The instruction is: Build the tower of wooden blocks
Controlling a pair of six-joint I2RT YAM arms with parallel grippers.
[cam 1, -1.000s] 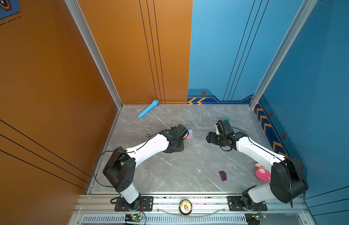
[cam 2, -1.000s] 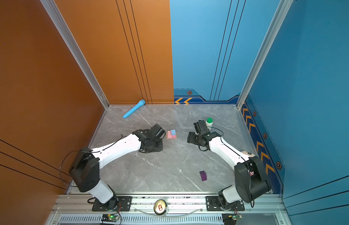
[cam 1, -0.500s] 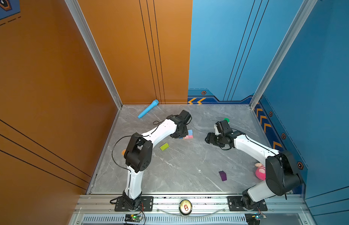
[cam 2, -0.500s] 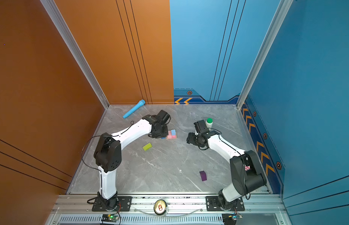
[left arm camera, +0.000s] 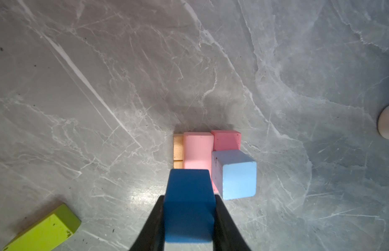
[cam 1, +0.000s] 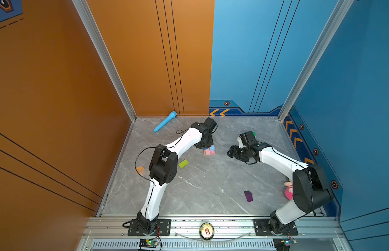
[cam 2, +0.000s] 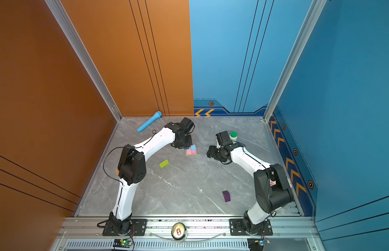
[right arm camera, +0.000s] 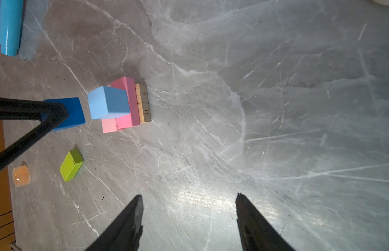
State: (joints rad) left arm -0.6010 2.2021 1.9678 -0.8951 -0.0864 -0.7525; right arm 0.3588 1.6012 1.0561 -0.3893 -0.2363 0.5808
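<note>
The left gripper (left arm camera: 189,196) clamps the dark-blue cube (left arm camera: 188,208) just beside the light-blue cube (left arm camera: 234,173) atop 2 pink bars (left arm camera: 197,150); lower it squarely, flush alongside. The right gripper (right arm camera: 189,195) hangs spread, empty.

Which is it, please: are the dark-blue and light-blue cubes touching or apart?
Apart: the right wrist view shows grey tabletop between the dark-blue cube and the light-blue cube.

From above, the left arm (cam 1: 184,139) all but covered the left pincer (left arm camera: 189,197) and the dark cube (left arm camera: 189,208) in it. In a top view the right arm (cam 1: 276,158) hid the bottle (cam 1: 253,133) but for its green cap, and half of a pink toy (cam 1: 288,192). The left wrist view's edge cut off the lime bar (left arm camera: 43,230); pink bars (left arm camera: 197,150) covered most of the tan bars (left arm camera: 177,147).
</note>
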